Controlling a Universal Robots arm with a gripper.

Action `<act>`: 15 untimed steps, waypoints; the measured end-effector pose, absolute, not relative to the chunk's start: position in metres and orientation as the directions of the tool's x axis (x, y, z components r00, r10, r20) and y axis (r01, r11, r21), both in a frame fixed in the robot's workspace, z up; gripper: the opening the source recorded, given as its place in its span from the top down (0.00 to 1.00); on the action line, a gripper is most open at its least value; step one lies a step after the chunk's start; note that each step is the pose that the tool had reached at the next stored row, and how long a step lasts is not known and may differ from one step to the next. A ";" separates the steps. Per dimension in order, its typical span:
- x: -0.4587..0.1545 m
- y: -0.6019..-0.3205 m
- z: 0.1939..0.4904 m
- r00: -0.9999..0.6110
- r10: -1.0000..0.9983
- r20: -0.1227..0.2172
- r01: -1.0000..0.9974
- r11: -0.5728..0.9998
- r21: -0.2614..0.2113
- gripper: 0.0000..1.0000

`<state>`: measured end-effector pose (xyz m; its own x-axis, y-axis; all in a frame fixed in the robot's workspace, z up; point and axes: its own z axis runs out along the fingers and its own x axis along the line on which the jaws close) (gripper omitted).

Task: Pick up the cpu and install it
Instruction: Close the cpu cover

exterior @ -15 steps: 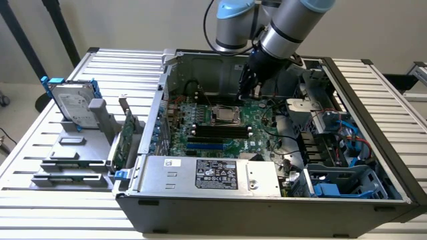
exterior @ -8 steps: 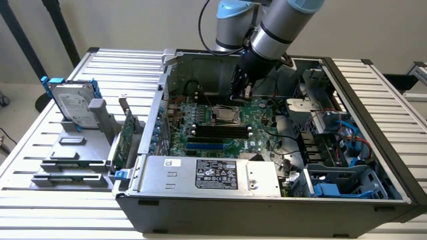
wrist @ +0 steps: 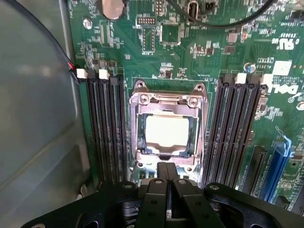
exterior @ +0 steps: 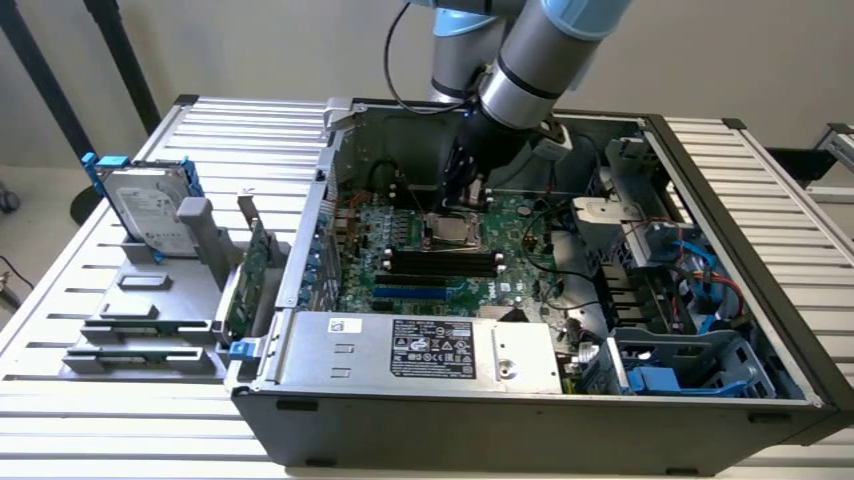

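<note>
PC case (exterior: 534,425) lies on its side on the slatted table (exterior: 80,420), open face up, so the arm (exterior: 534,70) can come straight down onto the motherboard (wrist: 213,47). The cpu (wrist: 166,135) is in the socket (wrist: 166,99): flat, silver top up, squared inside the metal frame, not tilted as far as I can see. Can't tell whether the frame is latched over it. The gripper (wrist: 166,173) is just off one edge of the socket, jaws closed tight against each other with nothing between them, so it's not holding the chip. My read is that the chip is already placed and released. The closed fingers also give a narrow tip, which makes sense here because the socket is boxed in by the memory slots (wrist: 107,128) on both sides and there's little room for spread jaws. Whether the tip touches the frame, I can't tell. The hard drive (exterior: 140,210) in its blue brackets and the green expansion card (exterior: 240,290) stand upright in the grey rack (exterior: 147,330) outside the case, on the exterior view's left. They're well apart from the socket, presumably parked there to keep the board clear for the arm.
</note>
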<state>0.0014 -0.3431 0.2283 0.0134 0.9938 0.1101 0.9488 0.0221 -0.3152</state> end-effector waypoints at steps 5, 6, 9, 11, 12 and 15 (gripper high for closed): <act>-0.006 -0.346 0.219 0.013 0.994 0.110 0.949 0.022 -0.315 0.89; -0.008 -0.346 0.217 0.013 0.994 0.110 0.949 0.022 -0.315 0.89; -0.012 -0.346 0.212 0.013 0.994 0.110 0.949 0.022 -0.315 0.89; -0.013 -0.346 0.210 0.013 0.994 0.110 0.949 0.022 -0.315 0.89; -0.013 -0.346 0.209 0.013 0.994 0.110 0.949 0.022 -0.315 0.89; -0.014 -0.346 0.207 0.013 0.994 0.110 0.949 0.022 -0.315 0.89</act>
